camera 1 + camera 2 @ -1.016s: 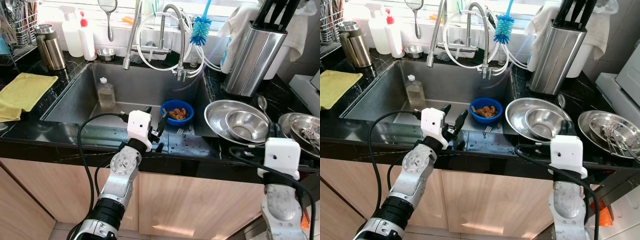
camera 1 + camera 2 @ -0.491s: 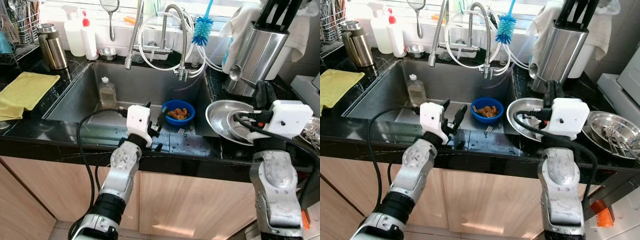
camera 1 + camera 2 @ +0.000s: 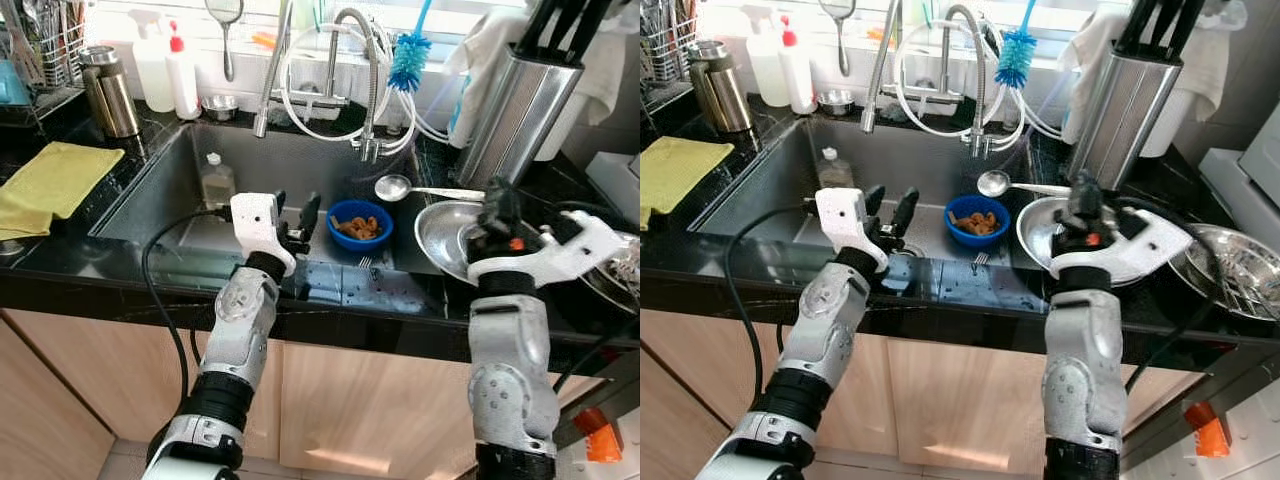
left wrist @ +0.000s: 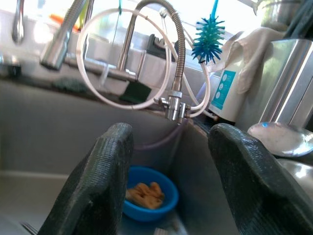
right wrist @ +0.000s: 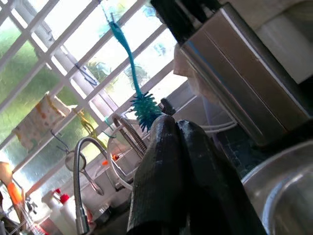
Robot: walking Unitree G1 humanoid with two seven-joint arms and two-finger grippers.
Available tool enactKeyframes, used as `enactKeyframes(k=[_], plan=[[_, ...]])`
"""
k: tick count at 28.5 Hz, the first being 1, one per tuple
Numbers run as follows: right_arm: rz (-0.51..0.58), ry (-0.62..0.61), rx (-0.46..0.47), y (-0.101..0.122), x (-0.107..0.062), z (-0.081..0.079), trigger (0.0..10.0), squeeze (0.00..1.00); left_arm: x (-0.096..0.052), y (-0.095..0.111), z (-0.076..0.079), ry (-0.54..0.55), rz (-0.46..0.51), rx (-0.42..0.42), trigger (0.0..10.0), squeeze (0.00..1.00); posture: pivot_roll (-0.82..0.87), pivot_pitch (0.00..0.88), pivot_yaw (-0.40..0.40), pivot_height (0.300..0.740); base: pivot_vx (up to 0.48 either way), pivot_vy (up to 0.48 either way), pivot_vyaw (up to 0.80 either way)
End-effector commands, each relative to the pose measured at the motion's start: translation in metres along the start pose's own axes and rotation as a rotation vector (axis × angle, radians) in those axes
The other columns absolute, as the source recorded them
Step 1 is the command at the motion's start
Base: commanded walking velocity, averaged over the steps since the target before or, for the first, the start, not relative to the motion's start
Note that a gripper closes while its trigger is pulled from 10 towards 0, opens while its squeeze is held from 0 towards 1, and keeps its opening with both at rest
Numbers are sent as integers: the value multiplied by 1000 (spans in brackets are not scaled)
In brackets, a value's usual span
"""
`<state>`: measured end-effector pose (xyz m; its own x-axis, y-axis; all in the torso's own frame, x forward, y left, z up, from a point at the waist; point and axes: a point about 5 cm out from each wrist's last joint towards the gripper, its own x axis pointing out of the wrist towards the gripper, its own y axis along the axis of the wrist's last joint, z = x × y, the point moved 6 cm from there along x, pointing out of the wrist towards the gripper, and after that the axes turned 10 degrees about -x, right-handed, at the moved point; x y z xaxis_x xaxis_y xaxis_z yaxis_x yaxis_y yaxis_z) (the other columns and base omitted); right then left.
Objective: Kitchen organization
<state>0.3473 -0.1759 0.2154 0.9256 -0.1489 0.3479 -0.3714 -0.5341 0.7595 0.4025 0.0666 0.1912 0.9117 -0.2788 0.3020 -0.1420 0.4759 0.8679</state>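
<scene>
right hand lifts a ladle at the sink edge; left hand open and idle over the basin

the right hand [image 3: 497, 205] stands raised over the right part of the bench, above the nested steel bowls [image 3: 450, 240]. its two black fingers [image 5: 171, 181] are pressed together, and a steel ladle [image 3: 393, 187] appears to be clamped by its handle end. the exact point of grip is hidden by the fingers.

the ladle's long axis runs roughly level, parallel to the front edge of the bench. its round bowl points toward the sink and hangs over the basin's right edge, above and beside the blue bowl [image 3: 358, 222].

the left hand [image 3: 293, 222] is at the front edge of the sink [image 3: 160, 205], fingers spread wide with nothing between them. from its wrist camera the blue bowl sits between and beyond the two fingers [image 4: 98, 186].

materials: the ladle, the nested bowls and the tall utensil holder [image 3: 505, 115] at the back right corner are polished steel, smooth and reflective. the bench [image 3: 60, 250] is glossy black stone. the blue bowl is plastic and holds brownish scraps. a yellow cloth [image 3: 50, 185] lies flat toward the left edge.

judgement: the right hand is nearer the utensil holder, which lies behind it. standing the ladle there would call for turning it upright.
</scene>
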Motion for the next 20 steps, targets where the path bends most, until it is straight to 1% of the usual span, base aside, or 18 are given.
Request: enactKeyframes(k=[1,4,5,6,8,12,15,16,18,19,20], plan=[[-11,-7,72,-5,-3,1,10000,0,4,7,7,-22,11,-29,10000,0,89,0,-85,740,0,0,0],[22,-27,224,-1,-5,12,10000,0,6,5,5,-7,-9,-100,10000,0,91,0,-84,740,0,0,0],[52,-48,321,2,-8,23,10000,0,7,6,3,8,-17,-156,10000,0,93,0,-85,740,0,0,0],[52,-48,321,2,-8,23,10000,0,7,6,3,8,-17,-156,10000,0,93,0,-85,740,0,0,0],[72,-50,370,4,-11,29,10000,0,9,8,2,13,-23,-195,10000,0,94,0,-85,740,0,0,0],[91,-16,455,5,-18,30,10000,0,12,11,1,24,-34,-286,10000,0,93,0,-85,740,0,0,0],[88,-14,477,2,-22,33,10000,0,14,14,1,23,-36,-342,10000,0,92,0,-85,740,0,0,0],[91,-26,506,0,-23,37,10000,0,15,15,5,3,-49,-394,10000,0,95,0,-86,740,0,0,0],[92,-29,514,-1,-24,38,10000,0,15,15,7,-3,-53,-407,10000,0,95,0,-86,740,0,0,0],[92,-30,523,-2,-24,39,10000,0,15,16,10,-21,-61,-420,10000,0,96,0,-87,740,0,0,0],[89,-27,527,-3,-25,39,10000,0,15,17,19,-89,-85,-419,10000,0,95,0,-87,740,0,0,0]])
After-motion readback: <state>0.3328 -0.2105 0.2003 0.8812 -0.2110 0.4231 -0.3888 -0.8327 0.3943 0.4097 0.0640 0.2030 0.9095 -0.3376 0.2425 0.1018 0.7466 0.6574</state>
